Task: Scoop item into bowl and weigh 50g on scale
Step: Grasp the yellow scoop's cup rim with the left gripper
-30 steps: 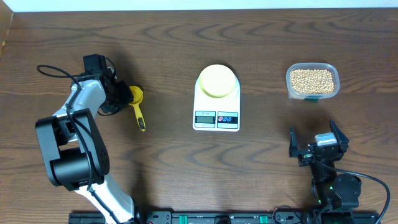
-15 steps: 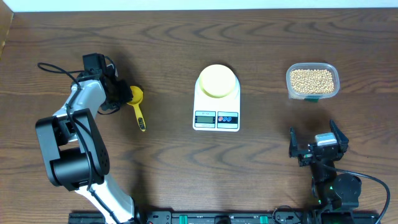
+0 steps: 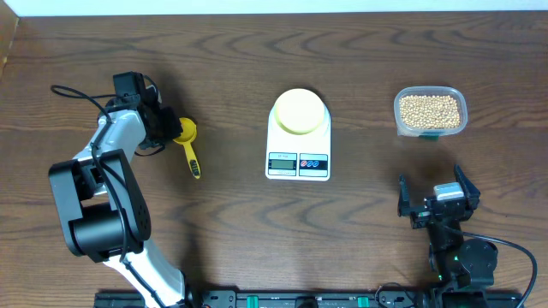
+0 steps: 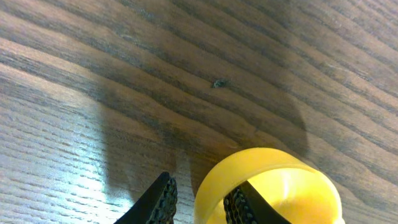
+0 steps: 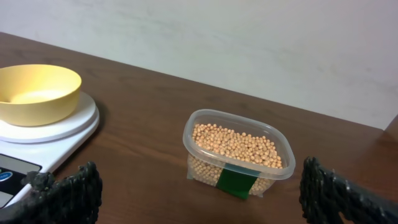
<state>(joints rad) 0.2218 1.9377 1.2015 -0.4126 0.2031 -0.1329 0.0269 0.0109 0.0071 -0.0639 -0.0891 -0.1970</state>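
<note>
At the overhead frame's left, the left gripper [image 3: 175, 131] stands apart astride the yellow plastic measuring scoop's [image 3: 188, 147] cup rim, a thin curved hold likely to twist, while the small tan beans [image 3: 430, 109] sit upper right in a clear plastic tub [image 3: 431, 89], above the spread-fingered right gripper [image 3: 431, 181].

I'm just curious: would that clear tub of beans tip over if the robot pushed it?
Probably slides rather than tips: the tub is low, wide and sits flat. Likely hefty for its size, being nearly full of beans. Its thin clear walls might flex if squeezed.
</note>
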